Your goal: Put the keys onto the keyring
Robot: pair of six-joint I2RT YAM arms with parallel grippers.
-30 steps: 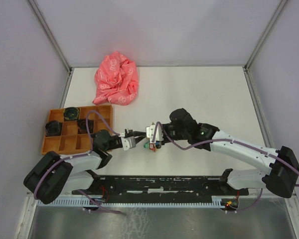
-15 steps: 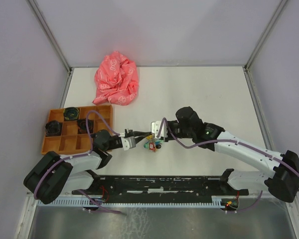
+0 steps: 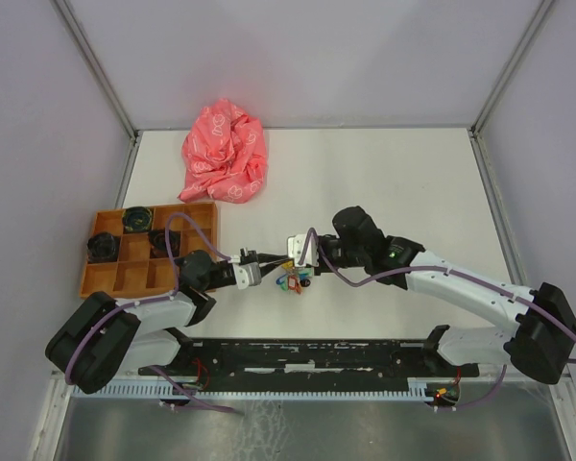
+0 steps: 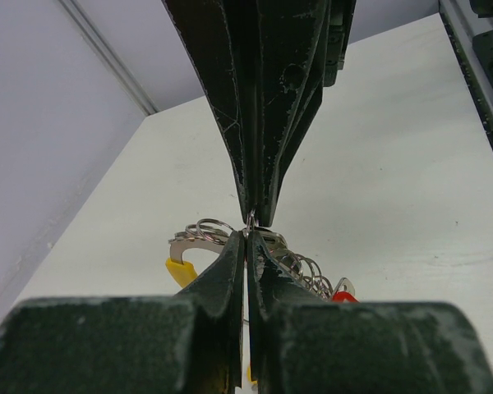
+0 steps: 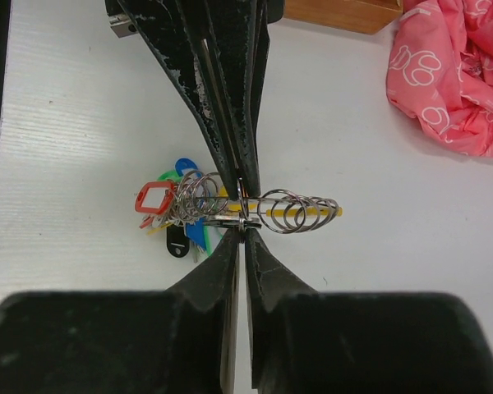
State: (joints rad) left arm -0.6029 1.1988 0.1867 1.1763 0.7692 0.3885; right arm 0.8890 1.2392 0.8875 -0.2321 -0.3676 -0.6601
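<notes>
The keyring (image 5: 300,212), a bunch of silver rings on a yellow-tipped clasp, hangs between both grippers above the table, with several coloured keys. The red-headed key (image 5: 152,199) and the black-headed key (image 5: 177,245) dangle at its front end. My right gripper (image 5: 242,232) is shut on one thin ring from below in its own view. My left gripper (image 4: 248,232) is shut on a ring at the same spot, tip to tip with the right gripper. In the top view the left gripper (image 3: 272,261) and right gripper (image 3: 293,254) meet over the bunch of keys (image 3: 294,282).
A crumpled pink cloth (image 3: 224,154) lies at the back left. An orange compartment tray (image 3: 134,279) holding black parts sits behind the left arm. A black rail (image 3: 307,351) runs along the near edge.
The right gripper drew back to the right and opened a little, then returned left and closed on the ring. The left gripper stayed shut and still.
</notes>
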